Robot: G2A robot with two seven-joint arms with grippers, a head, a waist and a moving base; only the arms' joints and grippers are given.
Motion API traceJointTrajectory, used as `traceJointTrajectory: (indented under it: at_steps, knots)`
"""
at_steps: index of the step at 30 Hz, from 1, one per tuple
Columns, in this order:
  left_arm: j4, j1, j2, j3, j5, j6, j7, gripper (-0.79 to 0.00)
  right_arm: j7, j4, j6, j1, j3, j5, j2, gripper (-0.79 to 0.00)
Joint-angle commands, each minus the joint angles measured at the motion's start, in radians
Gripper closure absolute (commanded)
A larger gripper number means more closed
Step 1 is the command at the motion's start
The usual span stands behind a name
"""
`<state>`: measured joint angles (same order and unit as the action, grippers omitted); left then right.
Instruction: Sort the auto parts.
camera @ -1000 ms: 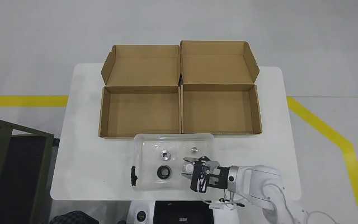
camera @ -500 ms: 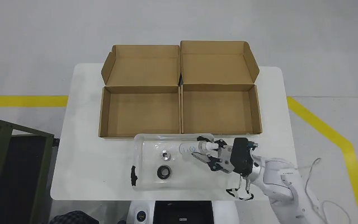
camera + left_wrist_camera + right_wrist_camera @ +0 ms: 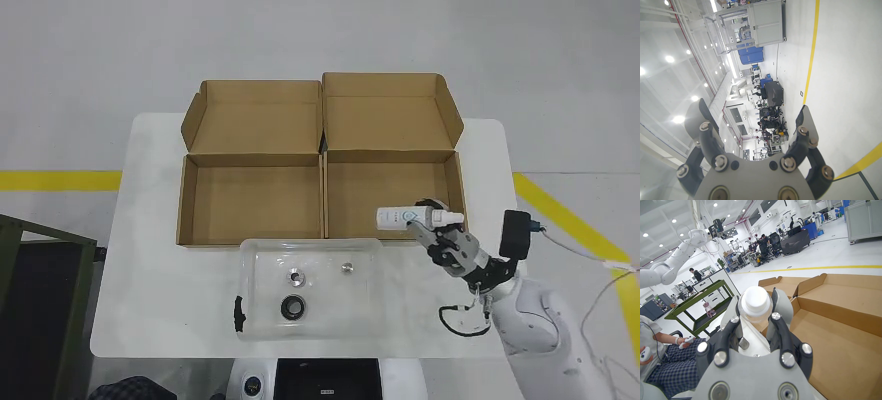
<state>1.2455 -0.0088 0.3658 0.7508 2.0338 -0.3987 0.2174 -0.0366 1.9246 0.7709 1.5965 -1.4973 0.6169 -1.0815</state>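
Note:
My right gripper [image 3: 432,224] is shut on a white bottle [image 3: 398,216], held lying sideways in the air above the front wall of the right cardboard box [image 3: 390,195]. In the right wrist view the bottle's white cap [image 3: 755,303] sits between the fingers [image 3: 780,302], with the box [image 3: 831,332] beside and below. A clear tray [image 3: 246,262] near the table's front edge holds a metal part [image 3: 296,277], a small metal part [image 3: 347,267] and a black ring [image 3: 292,307]. My left gripper [image 3: 752,106] is open, raised high off the table, and shows far off [image 3: 723,235].
The left cardboard box [image 3: 250,205] stands open beside the right one, flaps back. A black part [image 3: 238,313] lies at the tray's left edge. A green cart [image 3: 40,290] stands left of the table. Bare white tabletop [image 3: 150,250] flanks the boxes.
My right gripper has lifted the bottle out of the tray and carried it right and back, to above the right box's front wall.

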Motion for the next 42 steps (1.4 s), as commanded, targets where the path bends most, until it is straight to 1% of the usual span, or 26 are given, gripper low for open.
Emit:
traceJointTrajectory:
  at_steps: [1,7,10,13,17,23,30,36,42]
  knots:
    - [0.000,0.000,0.000,0.000,0.000,0.000,0.000,-0.785,0.004,0.002,-0.004,0.002,-0.001,0.000,-0.001,0.000]
    - [0.000,0.000,0.000,0.000,0.000,0.000,0.000,-0.785,0.012,0.013,-0.024,0.005,-0.004,0.022,-0.002,0.000]
    - [0.000,0.000,0.000,0.000,0.000,0.000,0.000,-0.785,0.008,0.023,-0.053,0.005,-0.006,0.054,-0.003,0.000]
    - [0.000,0.000,0.000,0.000,0.000,0.000,0.000,-0.785,-0.001,0.041,-0.102,-0.001,0.002,0.108,-0.005,0.000]
    - [0.000,0.000,0.000,0.000,0.000,0.000,0.000,-0.785,-0.028,0.061,-0.196,-0.032,0.036,0.200,-0.010,0.000]
    - [0.000,0.000,0.000,0.000,0.000,0.000,0.000,-0.785,-0.106,0.062,-0.339,-0.129,0.122,0.322,-0.022,0.000]
    - [0.000,0.000,0.000,0.000,0.000,0.000,0.000,-0.785,-0.234,0.011,-0.468,-0.277,0.234,0.424,-0.039,0.000]
    - [0.000,0.000,0.000,0.000,0.000,0.000,0.000,-0.785,-0.347,-0.086,-0.523,-0.407,0.333,0.464,-0.059,0.000]
    - [0.000,0.000,0.000,0.000,0.000,0.000,0.000,-0.785,-0.430,-0.170,-0.553,-0.504,0.402,0.486,-0.077,0.000]
